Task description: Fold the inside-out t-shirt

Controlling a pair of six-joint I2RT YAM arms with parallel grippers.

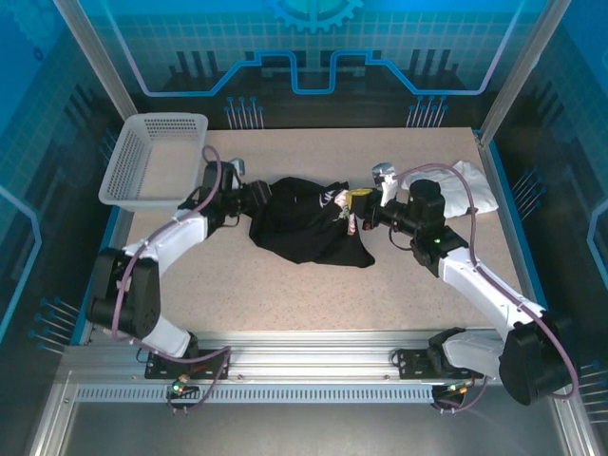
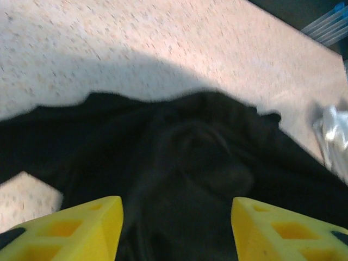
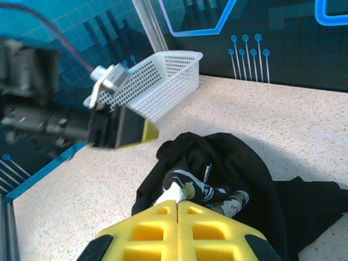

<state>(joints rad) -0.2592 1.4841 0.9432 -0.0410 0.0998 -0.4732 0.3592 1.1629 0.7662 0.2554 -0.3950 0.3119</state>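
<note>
Speckled beige table point(image 1: 285, 294) with the inside-out t-shirt point(image 1: 304, 228) crumpled at centre. Left gripper point(image 2: 176, 228), fingers point(image 2: 81, 228) spread apart, sits at the shirt's left edge; right gripper point(image 3: 176, 204), fingers pressed together, pinches a printed fold point(image 3: 187, 190) at its right edge.

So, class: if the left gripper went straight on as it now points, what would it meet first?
The black t-shirt, bunched just ahead of the open left gripper; depth is hard to judge.
</note>
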